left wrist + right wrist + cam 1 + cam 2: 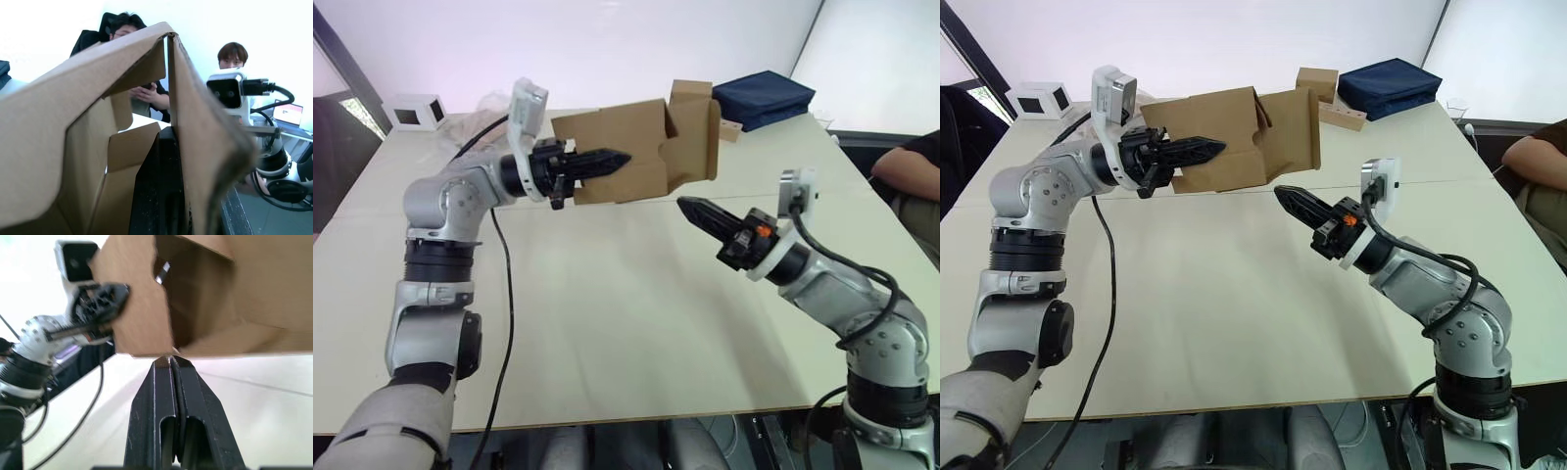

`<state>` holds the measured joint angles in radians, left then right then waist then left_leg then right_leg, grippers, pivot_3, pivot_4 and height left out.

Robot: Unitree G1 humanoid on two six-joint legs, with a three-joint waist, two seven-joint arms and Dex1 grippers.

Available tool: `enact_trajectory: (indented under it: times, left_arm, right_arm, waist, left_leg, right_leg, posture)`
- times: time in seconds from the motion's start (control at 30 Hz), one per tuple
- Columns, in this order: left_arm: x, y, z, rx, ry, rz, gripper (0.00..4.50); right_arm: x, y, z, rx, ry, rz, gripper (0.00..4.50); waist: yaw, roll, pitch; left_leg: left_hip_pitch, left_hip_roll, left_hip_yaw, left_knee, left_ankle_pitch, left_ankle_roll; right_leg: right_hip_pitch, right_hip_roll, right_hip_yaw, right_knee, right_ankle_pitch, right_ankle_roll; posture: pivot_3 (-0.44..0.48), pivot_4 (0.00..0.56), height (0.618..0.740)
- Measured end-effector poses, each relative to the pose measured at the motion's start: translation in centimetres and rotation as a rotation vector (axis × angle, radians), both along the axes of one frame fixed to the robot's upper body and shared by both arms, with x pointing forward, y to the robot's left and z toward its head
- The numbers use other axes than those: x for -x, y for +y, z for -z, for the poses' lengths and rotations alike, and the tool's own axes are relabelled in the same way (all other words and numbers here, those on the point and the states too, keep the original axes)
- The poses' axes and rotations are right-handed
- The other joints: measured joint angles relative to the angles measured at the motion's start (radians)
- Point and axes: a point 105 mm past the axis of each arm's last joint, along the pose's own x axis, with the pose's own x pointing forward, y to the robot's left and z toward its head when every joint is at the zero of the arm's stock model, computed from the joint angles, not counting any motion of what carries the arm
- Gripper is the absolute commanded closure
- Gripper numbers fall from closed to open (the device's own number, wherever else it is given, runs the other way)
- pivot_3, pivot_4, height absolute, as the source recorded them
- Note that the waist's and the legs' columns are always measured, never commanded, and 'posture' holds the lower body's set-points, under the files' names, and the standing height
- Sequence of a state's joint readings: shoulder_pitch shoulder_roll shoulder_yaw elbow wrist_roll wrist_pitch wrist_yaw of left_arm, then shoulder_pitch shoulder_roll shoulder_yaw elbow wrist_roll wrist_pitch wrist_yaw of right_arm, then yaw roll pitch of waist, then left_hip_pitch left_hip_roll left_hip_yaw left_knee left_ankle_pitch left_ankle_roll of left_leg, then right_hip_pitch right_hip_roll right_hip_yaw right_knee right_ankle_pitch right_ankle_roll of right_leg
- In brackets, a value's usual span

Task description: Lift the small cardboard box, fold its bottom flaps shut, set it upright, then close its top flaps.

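Observation:
The small cardboard box hangs on its side above the table's far half. My left gripper is shut on its near wall, and one black finger shows inside the carton against that wall. Flaps at the end facing right stand open; I cannot tell whether they are the bottom flaps or the top flaps. My right gripper is shut and empty. It sits just below and to the right of the box, pointing at the open end.
On the pale table, a white box with dark windows stands far left, a brown box on a cardboard strip far middle and a navy bag far right. A person's arm rests at the right edge.

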<state>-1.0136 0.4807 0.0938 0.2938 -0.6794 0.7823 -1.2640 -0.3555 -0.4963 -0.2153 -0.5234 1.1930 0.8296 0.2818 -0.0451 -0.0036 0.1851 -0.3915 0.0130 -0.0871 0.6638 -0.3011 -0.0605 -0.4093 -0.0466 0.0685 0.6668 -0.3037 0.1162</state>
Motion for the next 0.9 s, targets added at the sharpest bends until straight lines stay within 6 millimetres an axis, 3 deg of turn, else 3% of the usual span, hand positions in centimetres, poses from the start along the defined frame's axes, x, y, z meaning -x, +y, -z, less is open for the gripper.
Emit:
enact_trajectory:
  times: [0.47, 0.9]
  left_arm:
    - [0.4, -0.4, 0.5, 0.001, 0.019, 0.02, 4.5]
    - [0.7, -1.1, 0.6, 0.005, 0.025, 0.048, 4.5]
  right_arm:
    - [-1.8, -1.2, 0.0, -0.016, -0.027, 0.101, 4.49]
    - [-1.7, 0.8, -0.7, -0.082, -0.046, 0.035, 4.49]
  waist:
    - [0.001, 0.0, 0.0]
    - [0.0, 0.0, 0.0]
  left_leg:
    - [0.0, 0.0, 0.0, 0.0, 0.001, -0.001]
    - [0.0, 0.0, 0.0, 0.0, 0.001, -0.002]
  right_leg:
    - [0.0, 0.0, 0.0, 0.0, 0.0, 0.0]
    - [0.0, 0.0, 0.0, 0.0, 0.0, 0.0]
  posture:
    - [0.0, 0.15, 0.74]
    - [0.0, 0.15, 0.74]
